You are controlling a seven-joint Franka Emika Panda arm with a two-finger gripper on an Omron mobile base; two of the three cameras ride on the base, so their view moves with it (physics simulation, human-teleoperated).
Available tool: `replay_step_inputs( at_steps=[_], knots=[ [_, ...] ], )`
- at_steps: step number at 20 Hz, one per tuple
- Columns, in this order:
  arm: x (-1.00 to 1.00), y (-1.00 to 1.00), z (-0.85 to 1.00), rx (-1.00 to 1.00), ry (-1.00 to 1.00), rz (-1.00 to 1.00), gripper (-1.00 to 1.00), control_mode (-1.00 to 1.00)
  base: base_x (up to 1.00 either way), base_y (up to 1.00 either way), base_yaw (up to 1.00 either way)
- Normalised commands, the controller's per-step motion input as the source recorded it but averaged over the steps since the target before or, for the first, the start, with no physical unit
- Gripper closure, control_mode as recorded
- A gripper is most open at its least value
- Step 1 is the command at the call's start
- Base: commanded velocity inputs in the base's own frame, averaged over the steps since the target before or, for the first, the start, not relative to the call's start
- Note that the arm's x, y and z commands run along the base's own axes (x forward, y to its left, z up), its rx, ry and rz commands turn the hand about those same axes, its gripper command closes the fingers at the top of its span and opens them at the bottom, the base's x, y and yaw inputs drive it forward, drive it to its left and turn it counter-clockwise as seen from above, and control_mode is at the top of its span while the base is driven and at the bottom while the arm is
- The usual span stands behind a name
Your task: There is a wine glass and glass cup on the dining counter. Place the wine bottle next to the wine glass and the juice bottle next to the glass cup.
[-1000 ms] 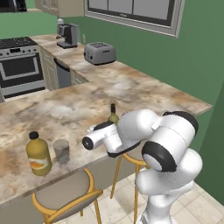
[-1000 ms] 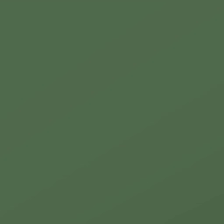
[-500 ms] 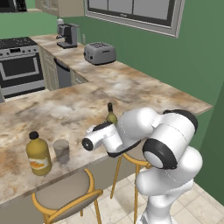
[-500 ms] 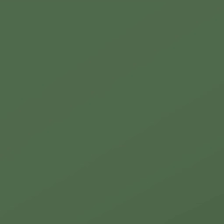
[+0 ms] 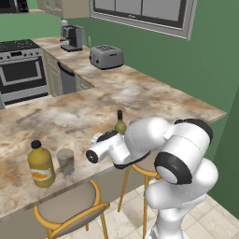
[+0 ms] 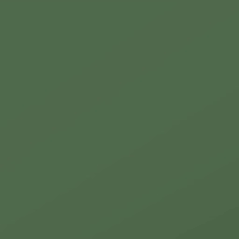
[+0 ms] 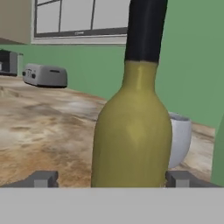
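Observation:
The wine bottle [image 7: 131, 131], olive-green with a dark neck, stands upright on the dining counter [image 7: 39, 127] between my fingertips [image 7: 43, 179]. My gripper [image 7: 113, 179] is open around its base, with a clear gap on the left side. Partly hidden behind the bottle on the right is the wine glass [image 7: 180, 140]. In the left base view the wine bottle [image 5: 120, 123] pokes up behind my arm. Further left the amber juice bottle [image 5: 41, 163] stands right beside the grey glass cup [image 5: 65, 161] near the edge of the dining counter [image 5: 93, 107].
A toaster [image 5: 106, 56], a coffee machine [image 5: 72, 37] and a stove [image 5: 21, 70] lie along the back. Two wooden stools [image 5: 70, 210] stand under the counter's overhang. A plain green wall [image 6: 119, 119] is all the right base view takes in.
The arm, the wine bottle, the juice bottle and the glass cup stand much as they did a second ago.

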Motion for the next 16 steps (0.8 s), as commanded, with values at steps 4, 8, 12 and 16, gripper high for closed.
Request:
replay_step_inputs(
  at_steps=[4, 8, 12, 16],
  knots=[
    [-0.18, 0.00, -0.08, 0.03, -0.11, 0.00, -1.00, -1.00, 0.00, 0.00, 0.00],
    [-0.21, 0.03, -0.11, 0.02, -0.06, 0.00, -1.00, -1.00, 0.00, 0.00, 0.00],
    [-0.19, 0.08, -0.12, 0.01, -0.01, -0.02, -1.00, -1.00, 0.00, 0.00, 0.00],
    [-0.20, 0.07, 0.00, 0.04, -0.01, -0.01, -1.00, -1.00, 0.00, 0.00, 0.00]
  ],
)
